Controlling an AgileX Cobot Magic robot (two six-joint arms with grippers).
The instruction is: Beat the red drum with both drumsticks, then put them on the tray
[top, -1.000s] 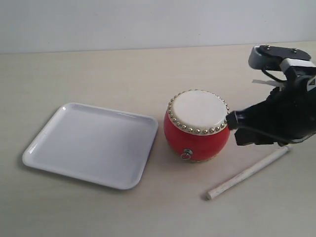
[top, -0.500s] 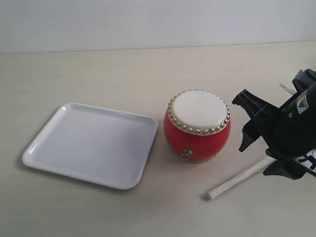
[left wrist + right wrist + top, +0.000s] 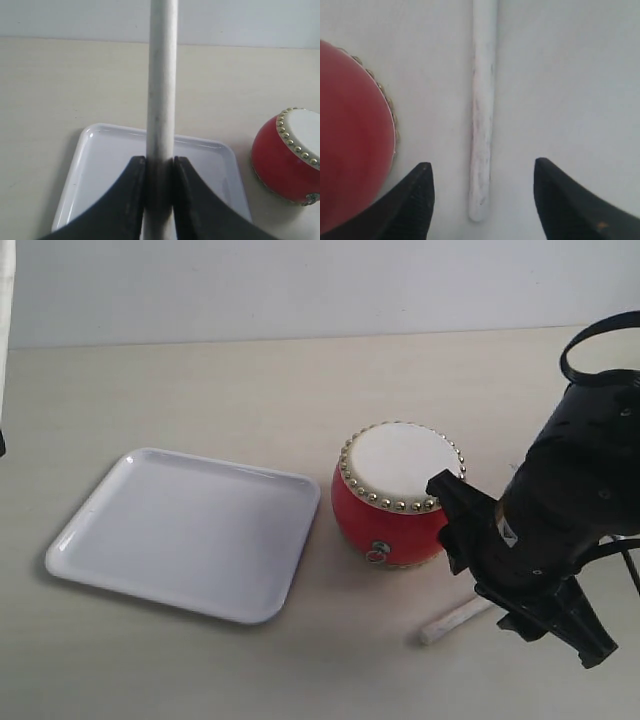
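The left gripper (image 3: 159, 167) is clamped tight on one stick (image 3: 162, 75), well away from the drum (image 3: 398, 495), beyond the tray (image 3: 185, 530) lying beside the drum. The right gripper (image 3: 482, 167), higher a second ago, now sits low beside the drum, its jaws wide apart astride the other stick (image 3: 455, 621). Its small label (image 3: 508, 532) is unreadable.

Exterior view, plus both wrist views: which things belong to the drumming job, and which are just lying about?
Belongs to the job: red drum; tray; held drumstick, clamped in the left jaws; loose drumstick, on the table below the open right jaws.
Just lying about: nothing seen; only the table itself.
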